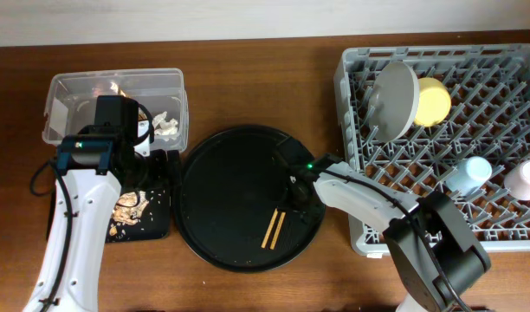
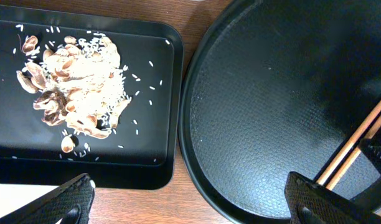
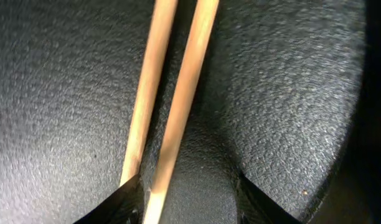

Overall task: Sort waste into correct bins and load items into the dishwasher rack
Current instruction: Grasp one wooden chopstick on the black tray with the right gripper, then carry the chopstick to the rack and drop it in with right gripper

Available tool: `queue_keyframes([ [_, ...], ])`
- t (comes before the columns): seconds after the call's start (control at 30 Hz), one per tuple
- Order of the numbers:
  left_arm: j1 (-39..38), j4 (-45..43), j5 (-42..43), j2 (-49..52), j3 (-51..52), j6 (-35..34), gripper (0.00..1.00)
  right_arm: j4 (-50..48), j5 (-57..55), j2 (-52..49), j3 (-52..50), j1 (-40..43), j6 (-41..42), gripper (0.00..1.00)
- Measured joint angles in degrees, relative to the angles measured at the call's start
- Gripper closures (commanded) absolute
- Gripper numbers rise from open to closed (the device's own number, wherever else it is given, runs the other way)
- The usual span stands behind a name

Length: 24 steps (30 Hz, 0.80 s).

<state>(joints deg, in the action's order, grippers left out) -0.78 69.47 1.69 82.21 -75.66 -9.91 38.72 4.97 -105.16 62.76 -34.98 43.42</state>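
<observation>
My right wrist camera shows one of the chopsticks [image 3: 178,93] running between the spread fingers of my right hand [image 3: 187,200] (open, gripping nothing). Overhead, they lie on the round tray [image 1: 222,191].

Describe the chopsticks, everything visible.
The chopsticks are two slim, pale wooden-looking sticks, smooth and plain. They lie flat, side by side and nearly parallel, with a narrow gap, on the textured floor of the round black tray, toward its lower right in the overhead view, running diagonally. The right gripper sits at their upper end, its open fingers astride only one stick; whether a finger touches one is unclear. Nothing else touches them.
</observation>
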Motion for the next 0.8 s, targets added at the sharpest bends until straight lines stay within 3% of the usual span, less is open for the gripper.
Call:
queue_keyframes([
  [0.23, 0.0, 0.0, 0.0, 0.0, 0.0, 0.0, 0.02, 1.6, -2.9, -1.2, 1.2, -0.1, 1.9, 0.69],
  [0.3, 0.0, 0.1, 0.1, 0.0, 0.0, 0.0, 0.02, 2.4, -3.6, -1.4, 1.3, -0.1, 1.9, 0.69],
  [0.43, 0.0, 0.0, 0.4, 0.0, 0.0, 0.0, 0.02, 4.1, -4.2, -1.7, 1.6, -0.1, 2.7, 0.85],
  [0.7, 0.0, 0.0, 0.4, 0.0, 0.0, 0.0, 0.02, 5.0, -4.5, -1.7, 1.6, 0.0, 3.4, 0.96],
  [0.8, 0.0, 0.0, 0.4, 0.0, 0.0, 0.0, 0.02, 8.1, -3.5, -1.8, 2.3, 0.5, 3.7, 0.96],
])
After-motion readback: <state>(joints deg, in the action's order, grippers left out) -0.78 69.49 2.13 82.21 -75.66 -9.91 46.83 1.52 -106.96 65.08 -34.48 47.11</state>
